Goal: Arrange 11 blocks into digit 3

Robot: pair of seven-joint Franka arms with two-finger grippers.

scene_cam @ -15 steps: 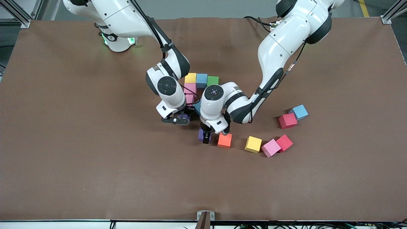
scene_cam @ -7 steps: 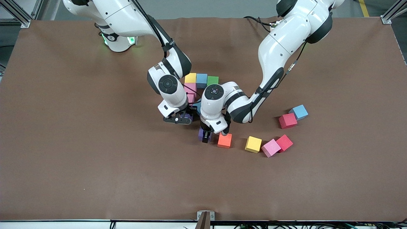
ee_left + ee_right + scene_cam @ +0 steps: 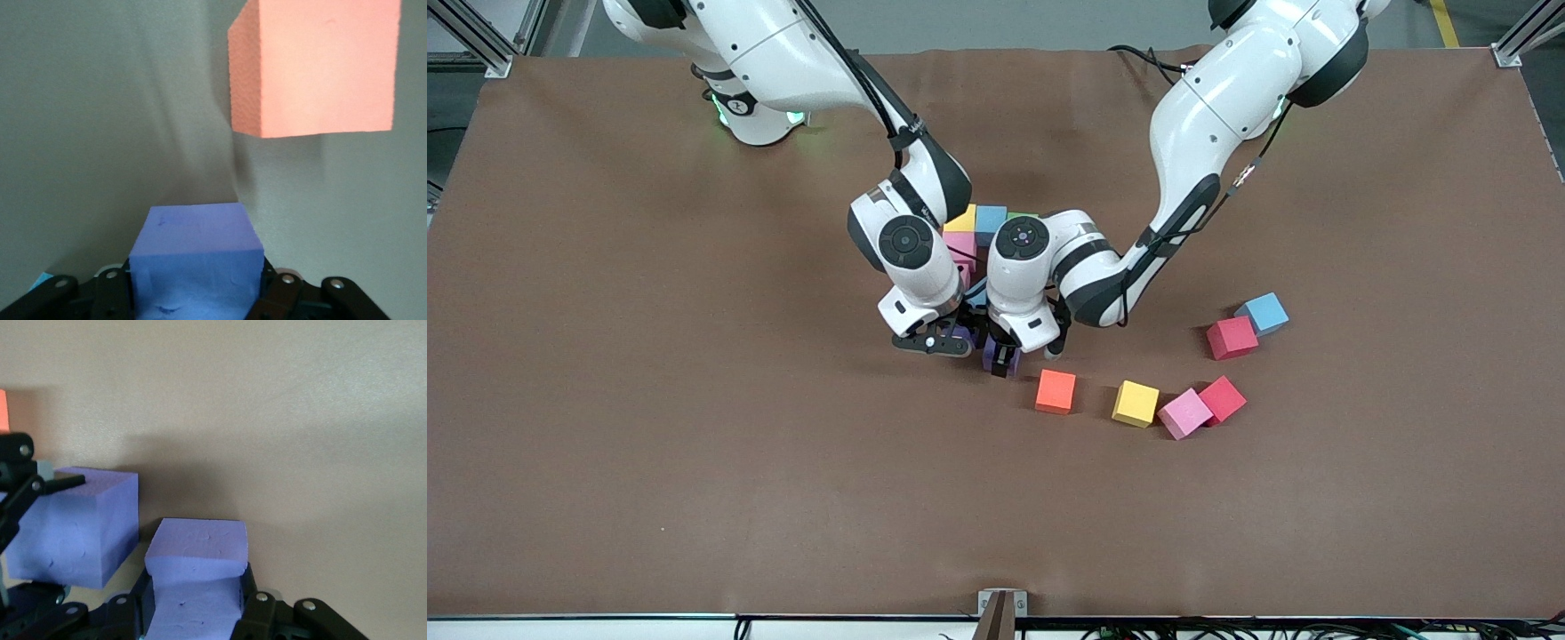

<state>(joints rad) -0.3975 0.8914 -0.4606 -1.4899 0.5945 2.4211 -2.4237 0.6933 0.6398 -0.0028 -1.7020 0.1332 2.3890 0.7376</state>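
Centrally on the desk, both arms work side by side. The left gripper (image 3: pixel 1003 363) has its jaws clamped on a purple block (image 3: pixel 195 257); the right gripper (image 3: pixel 935 342) has its jaws clamped on a second purple block (image 3: pixel 197 577), the two cubes just beside each other. Each block is matte foam with a finely pitted surface, so it is judged light, slightly yielding and not slippery; flat, parallel side faces offer the obvious hold. Toward the robots' edge lies the started digit 3 (image 3: pixel 971 233), largely hidden by the wrists: a yellow block (image 3: pixel 962 220), a light blue block (image 3: pixel 991 220) and a pink block (image 3: pixel 960 243) show. Loose blocks lie toward the left arm's end: orange block (image 3: pixel 1056 391), yellow, pink, light blue, with two red cubes (image 3: pixel 1232 338). No containers appear.
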